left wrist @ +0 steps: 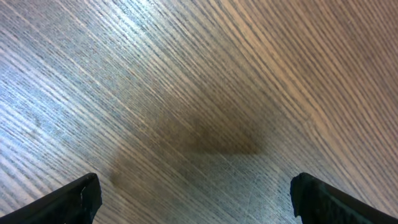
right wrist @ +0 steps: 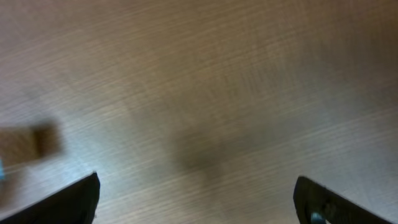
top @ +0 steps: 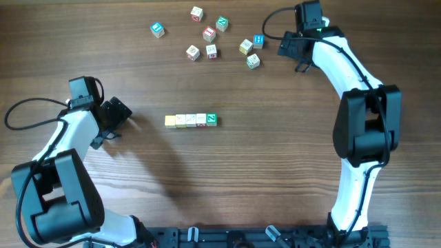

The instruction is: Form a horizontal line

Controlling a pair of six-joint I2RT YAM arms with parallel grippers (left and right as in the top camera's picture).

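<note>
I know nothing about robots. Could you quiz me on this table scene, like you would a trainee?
1. True or false: the straight row of small wooden letter cubes holds five cubes.
2. Which end of the row, seen from overhead, has the green-faced wooden cube? A left, B right.
3. Fill in: the left claw and right claw are both ____, holding nothing.
Key: 1 true; 2 B; 3 open.
</note>
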